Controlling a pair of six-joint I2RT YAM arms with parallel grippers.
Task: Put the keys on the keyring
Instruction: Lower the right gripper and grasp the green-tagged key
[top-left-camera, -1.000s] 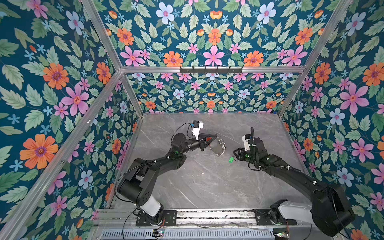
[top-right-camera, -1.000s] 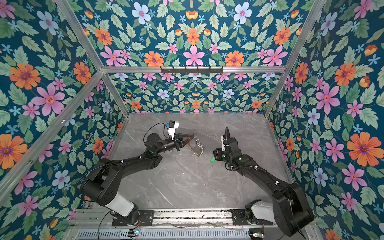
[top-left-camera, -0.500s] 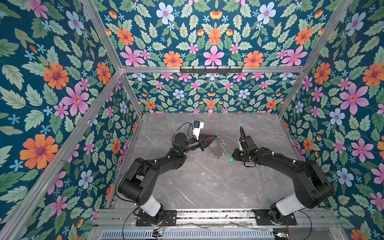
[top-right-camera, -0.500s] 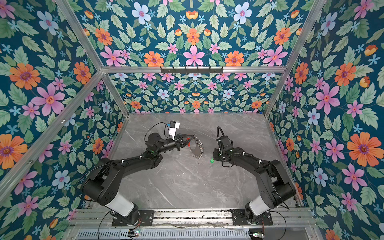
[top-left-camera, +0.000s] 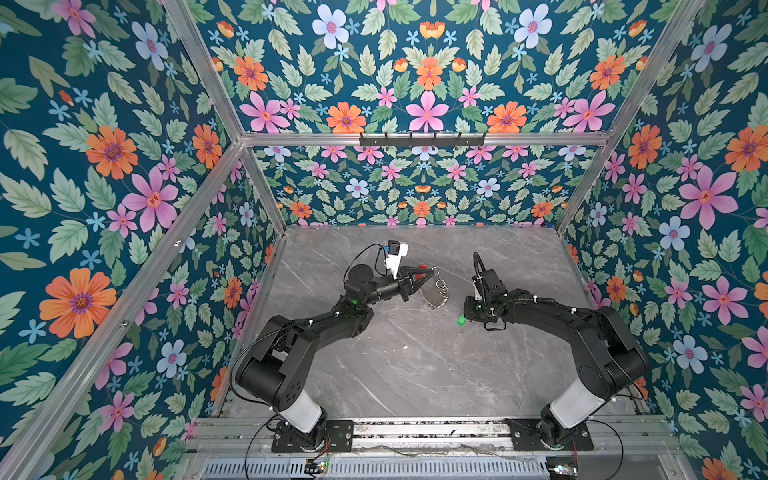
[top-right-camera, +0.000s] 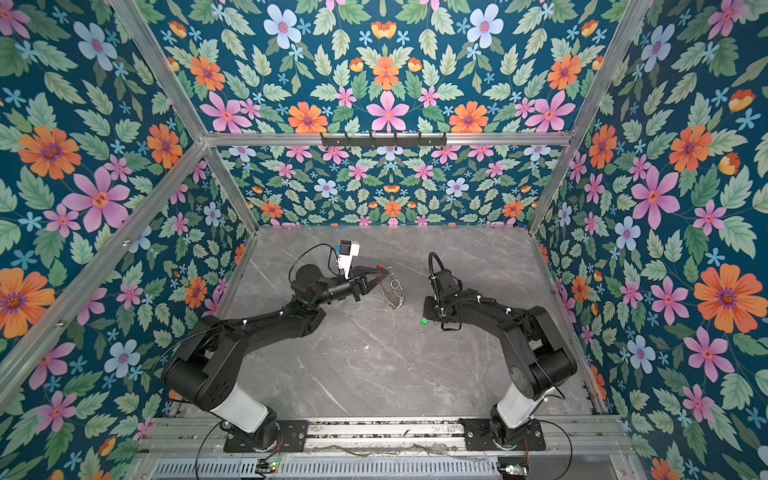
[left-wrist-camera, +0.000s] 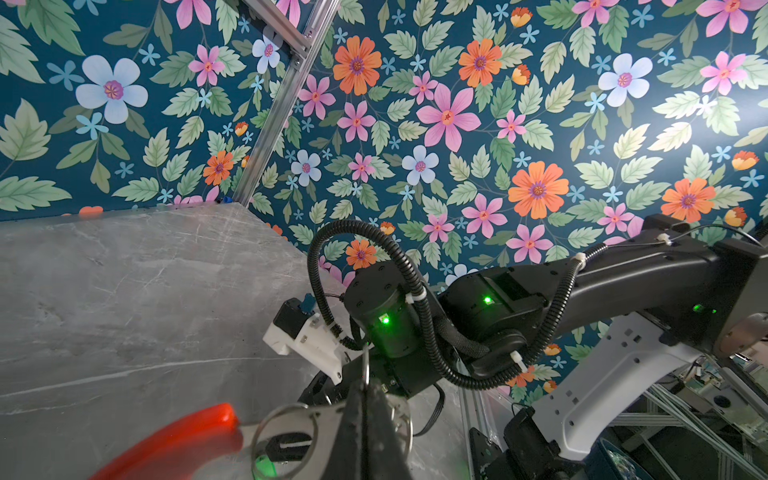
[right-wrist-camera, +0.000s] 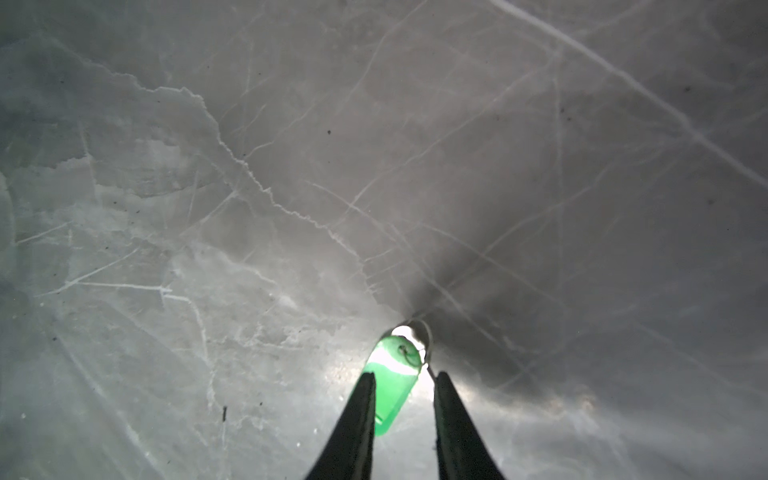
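Observation:
The keyring (top-left-camera: 436, 286) hangs from my left gripper (top-left-camera: 430, 272), which is shut on its grey metal rim. Its red arc (top-left-camera: 422, 266) sticks out behind the tips and its silver loops (top-right-camera: 395, 294) dangle to the table. In the left wrist view the shut fingers (left-wrist-camera: 365, 399) pinch the ring beside the red arc (left-wrist-camera: 174, 444). The green-headed key (top-left-camera: 461, 320) lies flat on the table, to the right of the ring. My right gripper (right-wrist-camera: 402, 384) points down over the key (right-wrist-camera: 392, 382), open, one finger on each side, with a gap at one finger.
The grey marble table (top-left-camera: 415, 365) is walled in by floral panels on three sides. A metal rail (top-left-camera: 415, 428) with both arm bases runs along the front edge. In the left wrist view the right arm (left-wrist-camera: 498, 316) stands close behind the ring.
My right arm has drawn in and its gripper has come down over the green key, its jaws narrowing around it. The left gripper has not moved, but the keyring has swung a little.

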